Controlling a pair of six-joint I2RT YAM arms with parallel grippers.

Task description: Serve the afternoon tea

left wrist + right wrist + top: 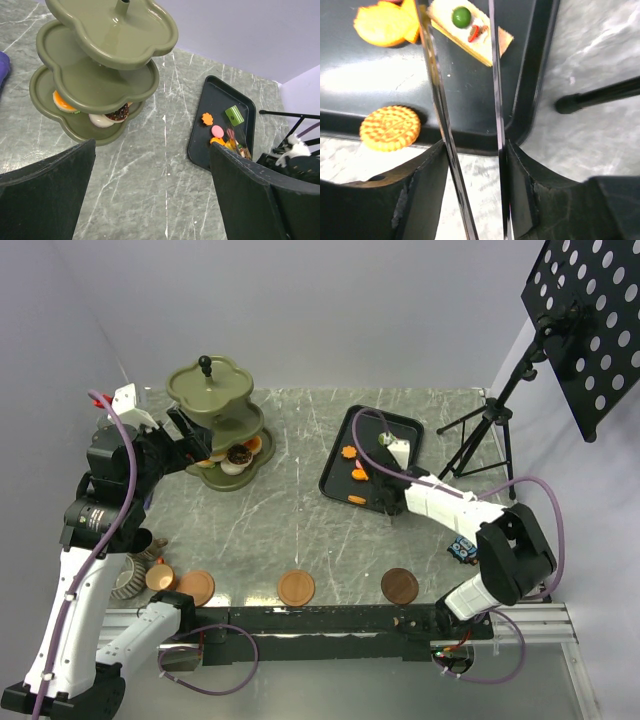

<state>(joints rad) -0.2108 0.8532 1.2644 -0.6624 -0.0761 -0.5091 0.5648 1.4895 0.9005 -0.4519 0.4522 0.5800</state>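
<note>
The olive-green three-tier stand (210,400) stands at the back left. Its bottom tier holds an orange pastry (62,102) and a brown-topped one (116,114). My left gripper (190,445) is open and empty beside the stand, above bare table in the left wrist view (150,200). My right gripper (392,498) is shut on the metal tongs (495,75). The tong blades straddle a cream pastry with a green dot (470,27) on the black tray (340,465). A round orange biscuit (390,127) lies at the tray's near rim. A pink pastry (217,131) and a green pastry (234,115) lie on the tray.
Three brown saucers (296,588) lie in a row along the near edge. A copper cup (160,577) and a striped grey cup (128,575) stand at the near left. A black tripod (480,430) with a perforated panel stands at the back right.
</note>
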